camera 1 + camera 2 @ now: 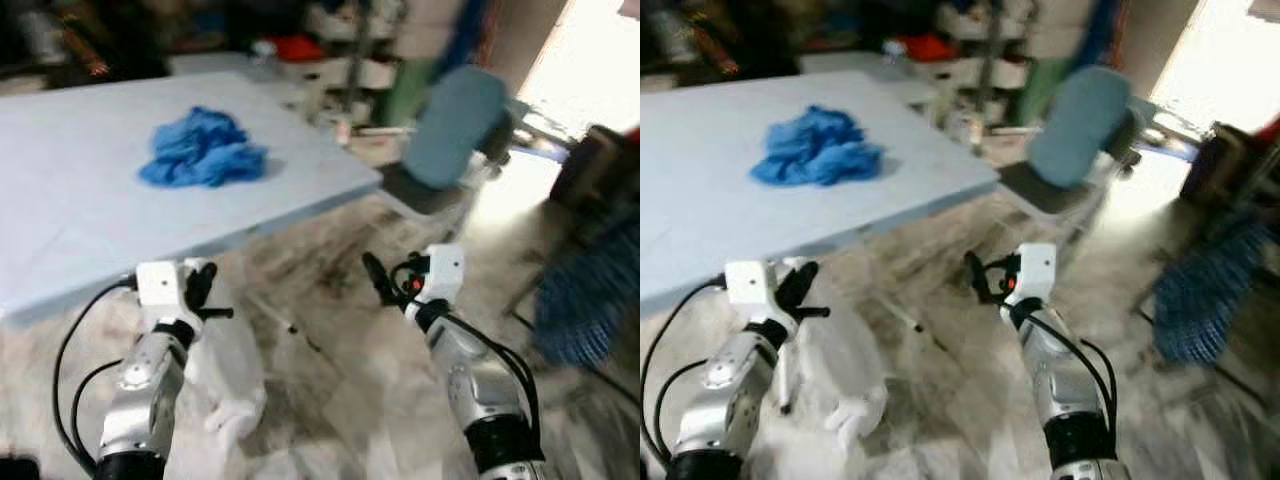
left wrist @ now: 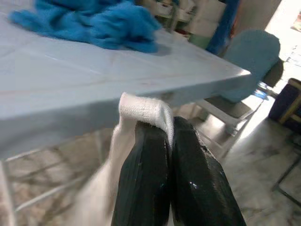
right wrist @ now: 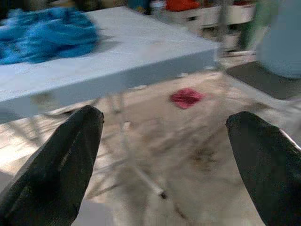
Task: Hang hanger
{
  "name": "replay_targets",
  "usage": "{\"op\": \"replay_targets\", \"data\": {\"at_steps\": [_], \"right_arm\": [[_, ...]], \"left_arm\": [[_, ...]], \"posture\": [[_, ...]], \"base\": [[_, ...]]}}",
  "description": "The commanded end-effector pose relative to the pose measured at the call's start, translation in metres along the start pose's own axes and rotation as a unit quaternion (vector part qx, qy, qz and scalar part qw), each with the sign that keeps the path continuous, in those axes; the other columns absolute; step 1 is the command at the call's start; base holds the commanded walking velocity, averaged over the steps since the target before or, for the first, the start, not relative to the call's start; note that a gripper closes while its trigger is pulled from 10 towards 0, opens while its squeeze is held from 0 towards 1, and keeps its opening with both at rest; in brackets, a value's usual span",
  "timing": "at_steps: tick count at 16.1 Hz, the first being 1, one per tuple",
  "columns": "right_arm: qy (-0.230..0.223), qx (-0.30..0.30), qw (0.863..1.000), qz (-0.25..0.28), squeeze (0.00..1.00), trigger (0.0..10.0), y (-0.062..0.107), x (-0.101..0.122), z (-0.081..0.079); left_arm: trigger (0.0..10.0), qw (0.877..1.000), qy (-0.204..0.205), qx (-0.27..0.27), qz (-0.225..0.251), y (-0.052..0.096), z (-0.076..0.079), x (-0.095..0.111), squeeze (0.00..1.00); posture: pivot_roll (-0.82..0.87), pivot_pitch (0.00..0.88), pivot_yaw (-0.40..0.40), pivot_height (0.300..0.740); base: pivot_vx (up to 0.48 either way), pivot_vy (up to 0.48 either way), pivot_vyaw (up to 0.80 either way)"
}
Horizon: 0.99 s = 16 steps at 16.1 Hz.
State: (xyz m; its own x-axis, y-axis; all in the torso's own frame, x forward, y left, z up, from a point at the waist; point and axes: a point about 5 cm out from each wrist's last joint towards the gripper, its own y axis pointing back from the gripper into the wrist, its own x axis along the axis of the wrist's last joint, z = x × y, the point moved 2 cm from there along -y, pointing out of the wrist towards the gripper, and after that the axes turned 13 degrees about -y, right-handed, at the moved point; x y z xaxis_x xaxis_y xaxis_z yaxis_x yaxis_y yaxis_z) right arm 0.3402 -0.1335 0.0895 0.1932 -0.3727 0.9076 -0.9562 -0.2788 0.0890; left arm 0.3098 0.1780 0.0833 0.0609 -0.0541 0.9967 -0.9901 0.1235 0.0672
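Our left gripper (image 2: pixel 170 136) is clenched on a white garment (image 1: pixel 225 375), the cloth's folded edge pinched between the 2 black fingers (image 2: pixel 146 179) and the rest hanging below toward the floor. Whether a hanger sits inside that cloth we cannot tell. Our right gripper (image 3: pixel 164 136) is spread wide and carries nothing.

We judge the main risk to be the thin pinch: only a narrow fold is caught, so a swing while we walk could pull it free. The trailing cloth could also snag the edge of the pale table (image 1: pixel 60 230) just ahead of the left gripper.

A crumpled blue cloth (image 1: pixel 203 150) lies on that table, well beyond the left gripper. A blue-backed chair (image 1: pixel 455 130) stands ahead of the right gripper, and a red scrap (image 3: pixel 186 97) lies on the marbled floor (image 1: pixel 330 400) under the table.
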Motion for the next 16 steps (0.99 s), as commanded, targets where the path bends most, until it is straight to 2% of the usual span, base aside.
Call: {"op": "replay_targets", "data": {"at_steps": [1,7,9,12,16], "right_arm": [[0.007,-0.018,1.0,0.008,0.0,10.0,0.003,0.008,0.012],[0.004,-0.019,1.0,0.011,0.0,10.0,0.002,0.007,0.011],[-0.003,-0.027,0.999,0.021,0.0,10.0,0.003,0.007,0.013],[-0.014,-0.049,0.998,0.043,0.0,10.0,0.006,0.009,0.02],[-0.016,-0.106,0.991,0.075,0.0,10.0,0.02,0.016,0.046]], "left_arm": [[10.0,1.0,0.001,-0.026,0.016,-0.006,0.016,0.009,0.0],[10.0,0.999,-0.008,-0.033,0.004,-0.007,0.018,0.005,0.0],[10.0,0.999,-0.02,-0.039,-0.01,-0.007,0.02,0.001,0.0],[10.0,0.996,-0.035,-0.077,-0.009,-0.008,0.028,0.003,0.0],[10.0,0.993,-0.055,-0.106,-0.016,-0.018,0.031,0.003,0.0]], "posture": [[-0.05,0.0,-0.099,0.74],[-0.05,0.0,-0.093,0.74],[-0.04,0.0,-0.075,0.74],[-0.04,0.0,-0.029,0.74],[-0.07,0.0,0.036,0.74]], "base": [[0.0,0.0,-0.8],[0.0,0.0,-0.8],[0.0,0.0,0.0],[0.0,0.0,0.0],[0.0,0.0,0.0]]}}
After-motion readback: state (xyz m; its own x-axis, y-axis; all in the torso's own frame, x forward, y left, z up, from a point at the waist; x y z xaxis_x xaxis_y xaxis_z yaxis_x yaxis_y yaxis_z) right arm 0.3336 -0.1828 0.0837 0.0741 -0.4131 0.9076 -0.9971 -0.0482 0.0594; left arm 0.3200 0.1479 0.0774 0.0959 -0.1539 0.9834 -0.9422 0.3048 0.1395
